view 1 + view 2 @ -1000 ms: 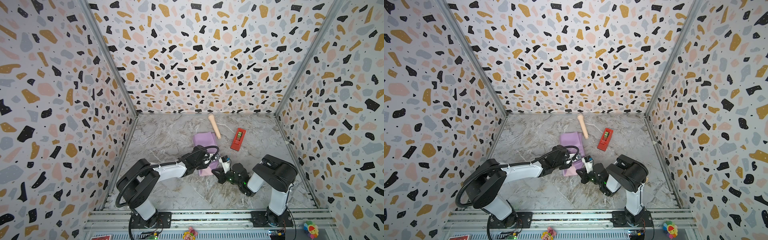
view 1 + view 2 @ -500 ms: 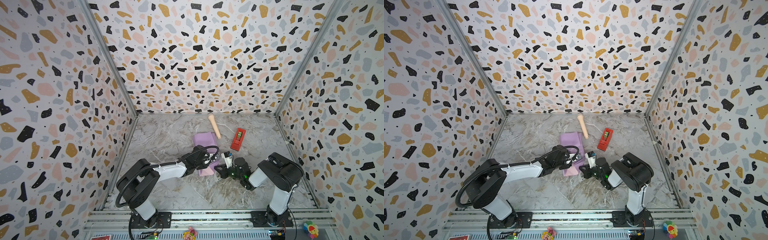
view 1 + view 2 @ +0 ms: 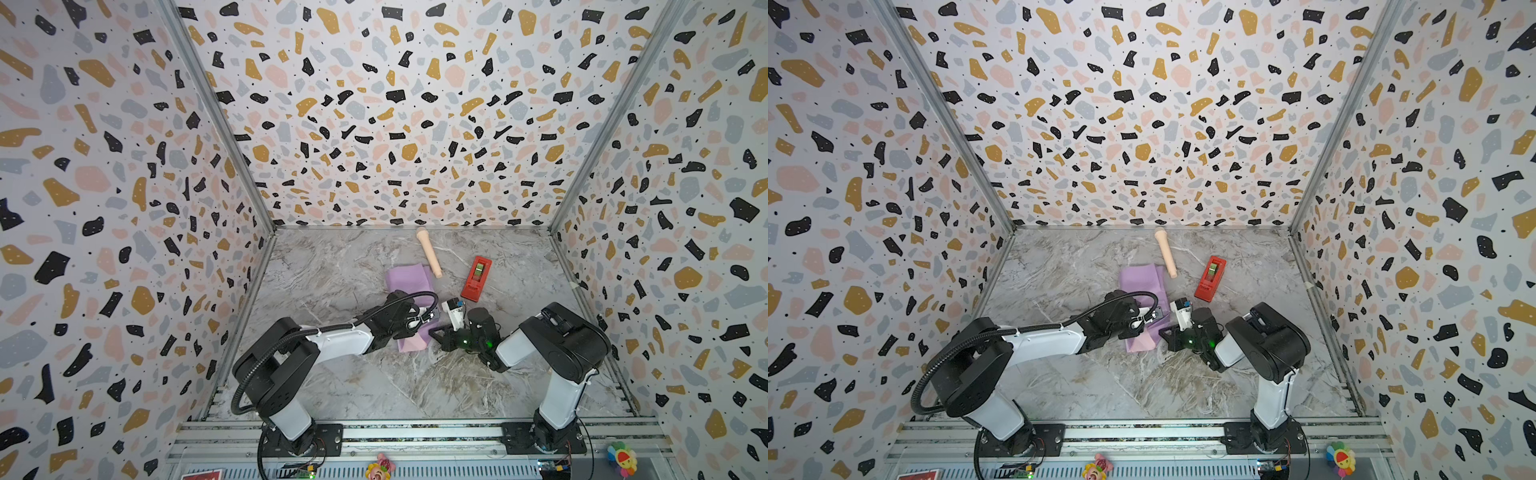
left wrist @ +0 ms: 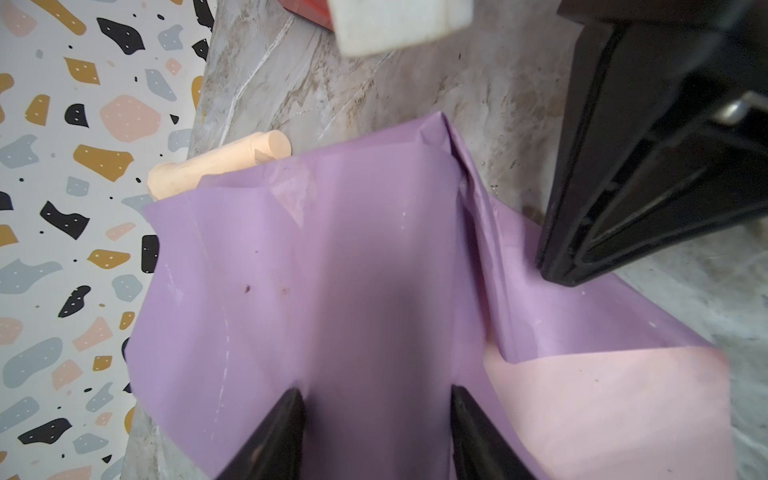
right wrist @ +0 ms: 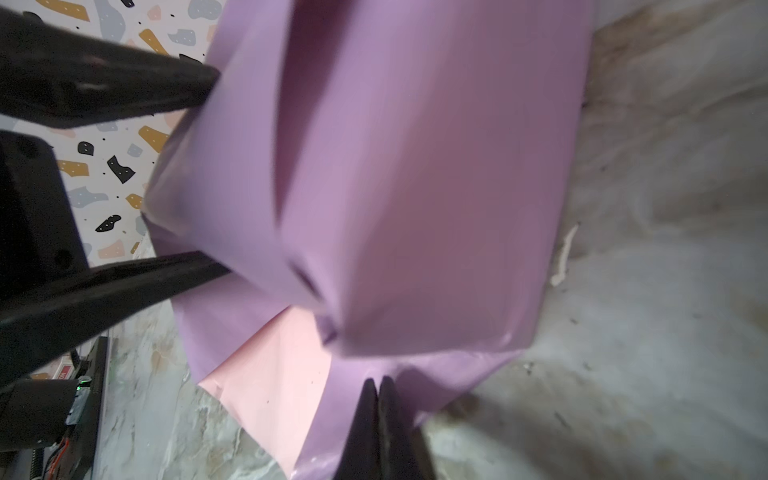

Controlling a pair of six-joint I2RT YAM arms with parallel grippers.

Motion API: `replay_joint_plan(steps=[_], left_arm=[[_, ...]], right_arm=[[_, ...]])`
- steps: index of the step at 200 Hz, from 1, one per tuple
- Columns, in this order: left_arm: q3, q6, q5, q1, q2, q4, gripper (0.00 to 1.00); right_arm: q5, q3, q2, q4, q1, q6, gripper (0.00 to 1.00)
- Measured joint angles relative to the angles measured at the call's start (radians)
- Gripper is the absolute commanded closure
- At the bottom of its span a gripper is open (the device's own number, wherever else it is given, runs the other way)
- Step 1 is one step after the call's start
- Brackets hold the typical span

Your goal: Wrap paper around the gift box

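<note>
**Wrapped paper at mid-table**

Your paper [image 3: 407, 280] lies lilac side out at mid-table; the box is hidden. Both wrist views show your left gripper [image 5: 220, 174] clasping its sides. Your right gripper [image 5: 377, 392] is closed over its edge.

Paper [image 3: 407, 280] lies just below centre in both top views, lilac face out, creased and folded into a boxy bundle (1 overlapping flap seam shows in the right wrist view). A pale pink inner corner [image 4: 602, 407] lies flat at the bundle's lower end. Gift box: hidden under the wrap.
</note>
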Motion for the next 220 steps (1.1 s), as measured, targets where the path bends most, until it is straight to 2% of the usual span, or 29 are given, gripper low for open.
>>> replay_joint_plan(steps=[95,160,220], left_arm=[[0.002,-0.004,-0.002,0.0,0.002,-0.002,0.46],[0.004,-0.005,-0.003,0.0,0.004,0.0,0.46],[0.009,-0.008,-0.005,0.001,0.009,0.0,0.46]], right_arm=[[-0.001,-0.053,-0.044,-0.003,0.077,0.138,1.0],[-0.101,-0.013,-0.053,-0.098,0.016,0.141,1.0],[-0.183,-0.013,-0.183,-0.148,-0.033,0.141,1.0]])
